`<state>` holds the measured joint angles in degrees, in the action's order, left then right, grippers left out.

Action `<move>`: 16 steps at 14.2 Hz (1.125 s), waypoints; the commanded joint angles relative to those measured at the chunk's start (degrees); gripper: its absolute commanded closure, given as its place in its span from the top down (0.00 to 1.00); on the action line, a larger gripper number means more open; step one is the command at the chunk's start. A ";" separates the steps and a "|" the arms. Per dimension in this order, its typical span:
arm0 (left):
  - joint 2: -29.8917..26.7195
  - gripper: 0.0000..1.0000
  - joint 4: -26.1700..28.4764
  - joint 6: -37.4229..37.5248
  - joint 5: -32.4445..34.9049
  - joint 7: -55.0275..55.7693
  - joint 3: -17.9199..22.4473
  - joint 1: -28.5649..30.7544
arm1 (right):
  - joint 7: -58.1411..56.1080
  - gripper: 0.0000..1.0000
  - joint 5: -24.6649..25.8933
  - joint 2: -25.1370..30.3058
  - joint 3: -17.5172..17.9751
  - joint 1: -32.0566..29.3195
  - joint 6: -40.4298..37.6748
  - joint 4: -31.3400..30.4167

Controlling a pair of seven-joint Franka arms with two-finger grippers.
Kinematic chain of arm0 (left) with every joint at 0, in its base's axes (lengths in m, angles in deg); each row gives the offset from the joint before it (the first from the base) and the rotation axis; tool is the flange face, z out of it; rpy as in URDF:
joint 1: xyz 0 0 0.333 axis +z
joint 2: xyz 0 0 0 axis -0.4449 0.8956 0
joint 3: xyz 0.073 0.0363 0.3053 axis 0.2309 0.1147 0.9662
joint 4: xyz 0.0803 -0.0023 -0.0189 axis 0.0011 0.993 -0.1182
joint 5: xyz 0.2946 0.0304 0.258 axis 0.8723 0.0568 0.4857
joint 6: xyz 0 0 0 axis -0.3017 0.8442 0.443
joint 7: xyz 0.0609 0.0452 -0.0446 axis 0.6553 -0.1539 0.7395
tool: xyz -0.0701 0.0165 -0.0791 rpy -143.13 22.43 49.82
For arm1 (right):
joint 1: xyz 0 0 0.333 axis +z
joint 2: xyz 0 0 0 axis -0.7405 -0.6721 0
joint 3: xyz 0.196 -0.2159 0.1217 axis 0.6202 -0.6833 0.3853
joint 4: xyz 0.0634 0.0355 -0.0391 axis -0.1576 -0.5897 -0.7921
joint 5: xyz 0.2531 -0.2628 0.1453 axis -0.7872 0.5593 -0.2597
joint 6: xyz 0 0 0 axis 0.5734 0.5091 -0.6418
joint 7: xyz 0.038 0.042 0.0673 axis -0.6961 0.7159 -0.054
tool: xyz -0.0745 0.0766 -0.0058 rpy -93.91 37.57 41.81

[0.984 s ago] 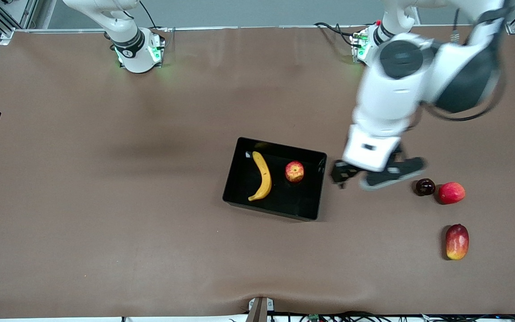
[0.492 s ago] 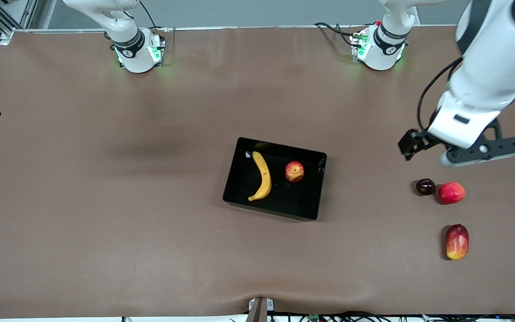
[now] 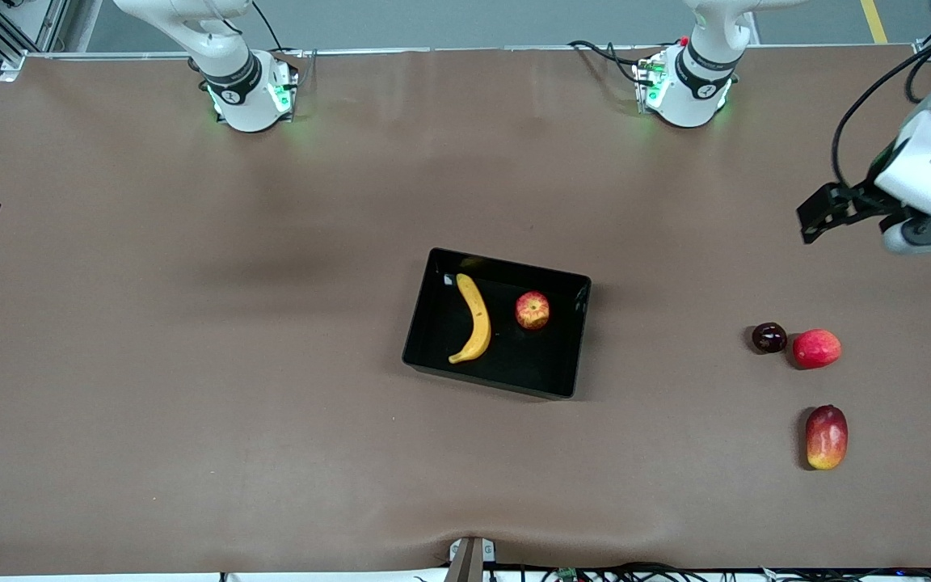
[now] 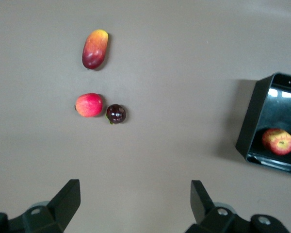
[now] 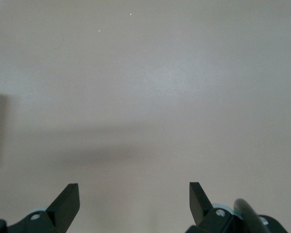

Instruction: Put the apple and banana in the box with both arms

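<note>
Both fruits are in the box; by my judgement nothing is left to place.

Front view: the banana (image 3: 473, 318) and apple (image 3: 532, 310) lie side by side in the box (image 3: 498, 383) at mid-bench; my left tool (image 3: 825, 212) hangs over the bench's left-arm end.
Left wrist view: that tool (image 4: 136, 204) is spread, empty; apple inside the box.
Right wrist view: my right tool (image 5: 134, 201) waits, spread over bare bench (image 5: 145, 97).

apple (image 3: 532, 310), banana (image 3: 473, 318) in box (image 3: 433, 358)

High front camera faces both bases; left wrist shares the box (image 3: 579, 339).
</note>
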<state>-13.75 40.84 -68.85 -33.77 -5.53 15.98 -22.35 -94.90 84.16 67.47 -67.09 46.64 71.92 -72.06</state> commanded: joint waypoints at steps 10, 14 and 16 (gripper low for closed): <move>-5.59 1.00 3.38 0.47 -4.62 -2.54 2.33 0.50 | 0.58 1.00 -0.13 -0.39 0.48 -1.07 -0.58 0.93; -5.50 1.00 2.49 2.32 -4.98 -1.75 1.90 0.06 | 0.58 1.00 -0.13 -0.39 0.48 -0.89 -0.40 1.02; -5.67 1.00 2.40 2.94 -4.98 -1.66 1.90 0.06 | 0.58 1.00 -0.13 -0.39 0.48 -0.89 -0.40 0.93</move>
